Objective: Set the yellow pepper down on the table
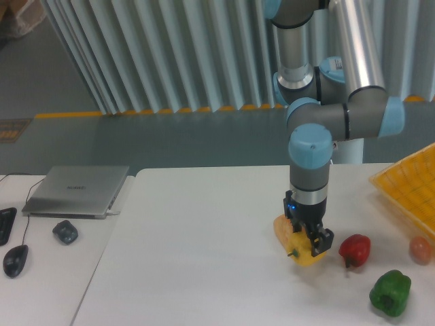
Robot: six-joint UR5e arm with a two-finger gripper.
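Yellow pepper (305,250) pinched between the fingers of the gripper (308,240), hanging low over the white table (197,251), right in front of the pale-orange wedge (280,226) and partly hiding it. Hard to tell whether touching the tabletop yet or just above it.

Best bet for the set-down: lower straight, slow, until the pepper's underside rests, then spread the fingers and lift straight up. Worth nudging clear of the wedge first so nothing gets bumped on release. Lobed and glossy, so probably prone to rocking or rolling a bit once let go. Red pepper (355,250) just to the right, green pepper (390,292) nearer the front edge, small orange-pink round thing (420,250) further right.

Yellow mesh basket (408,190) at the right edge, tilted, nothing visible inside the part in view.
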